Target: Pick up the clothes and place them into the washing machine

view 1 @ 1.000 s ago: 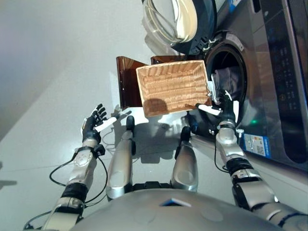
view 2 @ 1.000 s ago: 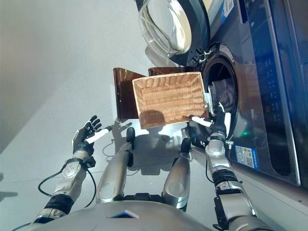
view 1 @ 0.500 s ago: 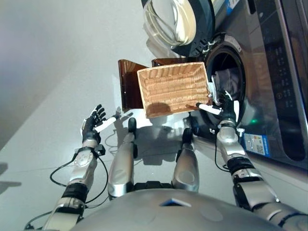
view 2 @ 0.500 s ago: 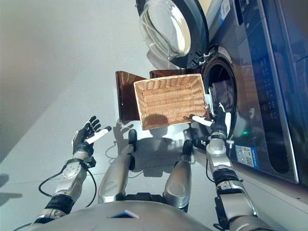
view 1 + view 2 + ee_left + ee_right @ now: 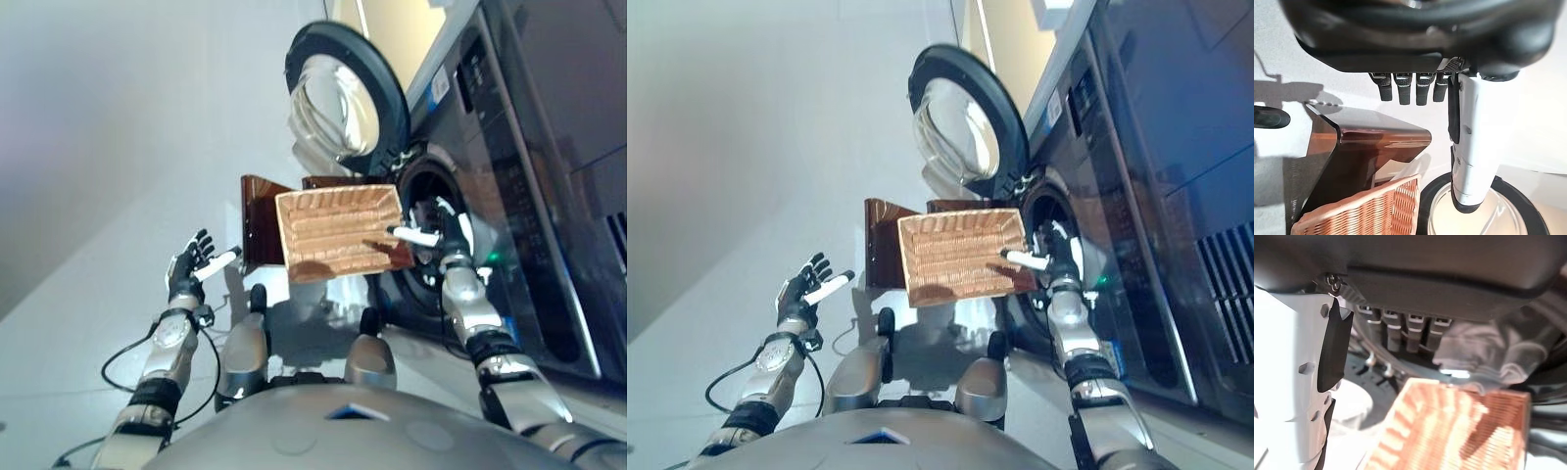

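My left hand hangs free over the floor, fingers spread, nothing in it. My right hand is up at the washing machine mouth, fingers straight and holding nothing, thumb over the wicker basket on the brown stand. Grey clothes sit in the drum just past my fingertips; round door swung wide behind.

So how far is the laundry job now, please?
Nearly done, it seems. The wicker basket looks empty, and grey cloth shows at the washing machine opening. The right hand is by the drum, holding nothing; the left hand hovers open. The door is not yet closed.
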Motion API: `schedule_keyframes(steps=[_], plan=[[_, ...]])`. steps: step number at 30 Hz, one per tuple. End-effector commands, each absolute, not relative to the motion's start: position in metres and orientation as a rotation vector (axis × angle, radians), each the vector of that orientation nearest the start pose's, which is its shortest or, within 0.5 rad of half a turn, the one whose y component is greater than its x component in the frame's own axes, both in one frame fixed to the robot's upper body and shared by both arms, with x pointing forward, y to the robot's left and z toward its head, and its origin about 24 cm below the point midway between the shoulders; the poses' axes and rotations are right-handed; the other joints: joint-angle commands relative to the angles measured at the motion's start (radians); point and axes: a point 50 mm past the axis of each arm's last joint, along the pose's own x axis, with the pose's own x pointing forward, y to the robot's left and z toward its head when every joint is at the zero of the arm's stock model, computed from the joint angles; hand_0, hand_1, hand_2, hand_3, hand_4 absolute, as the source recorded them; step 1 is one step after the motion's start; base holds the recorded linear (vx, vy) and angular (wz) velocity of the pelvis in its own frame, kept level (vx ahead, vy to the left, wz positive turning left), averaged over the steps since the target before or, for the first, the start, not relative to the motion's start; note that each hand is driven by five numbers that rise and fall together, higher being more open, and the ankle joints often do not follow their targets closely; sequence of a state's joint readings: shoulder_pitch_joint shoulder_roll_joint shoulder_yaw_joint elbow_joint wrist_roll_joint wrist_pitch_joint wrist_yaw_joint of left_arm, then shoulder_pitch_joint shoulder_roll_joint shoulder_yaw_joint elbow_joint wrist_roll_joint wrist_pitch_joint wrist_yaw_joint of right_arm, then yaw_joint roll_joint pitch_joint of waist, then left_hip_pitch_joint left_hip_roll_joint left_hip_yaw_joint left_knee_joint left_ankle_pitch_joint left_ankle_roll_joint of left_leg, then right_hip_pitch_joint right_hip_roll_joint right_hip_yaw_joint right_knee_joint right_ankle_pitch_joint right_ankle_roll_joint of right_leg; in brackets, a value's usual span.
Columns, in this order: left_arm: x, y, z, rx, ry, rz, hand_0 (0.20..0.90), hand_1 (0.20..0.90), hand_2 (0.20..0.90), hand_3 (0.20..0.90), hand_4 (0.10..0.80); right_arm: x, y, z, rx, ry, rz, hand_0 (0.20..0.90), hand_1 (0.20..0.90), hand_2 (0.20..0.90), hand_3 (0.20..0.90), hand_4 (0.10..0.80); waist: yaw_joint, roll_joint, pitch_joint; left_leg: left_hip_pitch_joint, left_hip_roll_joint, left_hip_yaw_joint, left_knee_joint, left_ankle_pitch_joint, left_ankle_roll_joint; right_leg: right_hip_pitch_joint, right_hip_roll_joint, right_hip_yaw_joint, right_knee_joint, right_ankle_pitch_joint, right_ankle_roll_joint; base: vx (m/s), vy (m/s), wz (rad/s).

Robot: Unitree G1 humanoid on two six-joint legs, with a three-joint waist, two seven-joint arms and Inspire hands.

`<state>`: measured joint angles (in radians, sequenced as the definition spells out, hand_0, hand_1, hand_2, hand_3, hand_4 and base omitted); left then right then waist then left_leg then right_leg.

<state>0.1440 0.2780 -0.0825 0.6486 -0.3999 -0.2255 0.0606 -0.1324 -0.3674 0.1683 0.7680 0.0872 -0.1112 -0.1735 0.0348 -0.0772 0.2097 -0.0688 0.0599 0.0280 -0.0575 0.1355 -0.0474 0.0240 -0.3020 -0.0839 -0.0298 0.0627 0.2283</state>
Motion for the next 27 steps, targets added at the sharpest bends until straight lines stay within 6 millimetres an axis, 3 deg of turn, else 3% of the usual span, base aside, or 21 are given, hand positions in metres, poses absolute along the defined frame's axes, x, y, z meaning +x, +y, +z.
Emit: schedule_keyframes(steps=[1,5,19,27], plan=[[0.169,0.242,-0.083,-0.018,0.462,0.221,0.9,0.9,0.9,0.9,0.8,0.269,-0.301,-0.007,-0.51,0.303,-0.299,0.9,0.9,0.9,0.9,0.8,0.012,0.022,-0.13,0.09,0.039,-0.019,0.046,-0.143,-0.026,-0.056,-0.001,-0.044,0.07,0.028,-0.027,0.07,-0.001,-0.04],[0.161,0.241,-0.089,-0.008,0.502,0.208,0.9,0.9,0.9,0.9,0.8,0.268,-0.292,-0.018,-0.493,0.344,-0.265,0.9,0.9,0.9,0.9,0.8,0.024,0.022,-0.143,0.11,0.032,-0.013,0.032,-0.145,-0.024,-0.028,-0.006,-0.054,0.055,0.024,-0.023,0.034,0.003,-0.03],[0.161,0.235,-0.089,-0.007,0.501,0.174,0.9,0.9,0.9,0.9,0.8,0.259,-0.249,-0.049,-0.338,0.404,-0.225,0.9,0.9,0.9,0.9,0.8,0.044,0.013,-0.155,0.115,0.018,-0.034,0.051,-0.168,-0.015,0.012,-0.019,-0.085,0.062,0.004,-0.019,-0.003,0.019,0.07],[0.167,0.24,-0.08,-0.004,0.46,0.173,0.9,0.9,0.9,0.9,0.8,0.266,-0.235,-0.049,-0.326,0.397,-0.19,0.9,0.9,0.9,0.9,0.8,0.067,-0.003,-0.137,0.064,0.001,-0.051,0.064,-0.162,-0.009,-0.02,-0.031,-0.087,0.059,0.022,-0.014,-0.038,0.032,0.02]])
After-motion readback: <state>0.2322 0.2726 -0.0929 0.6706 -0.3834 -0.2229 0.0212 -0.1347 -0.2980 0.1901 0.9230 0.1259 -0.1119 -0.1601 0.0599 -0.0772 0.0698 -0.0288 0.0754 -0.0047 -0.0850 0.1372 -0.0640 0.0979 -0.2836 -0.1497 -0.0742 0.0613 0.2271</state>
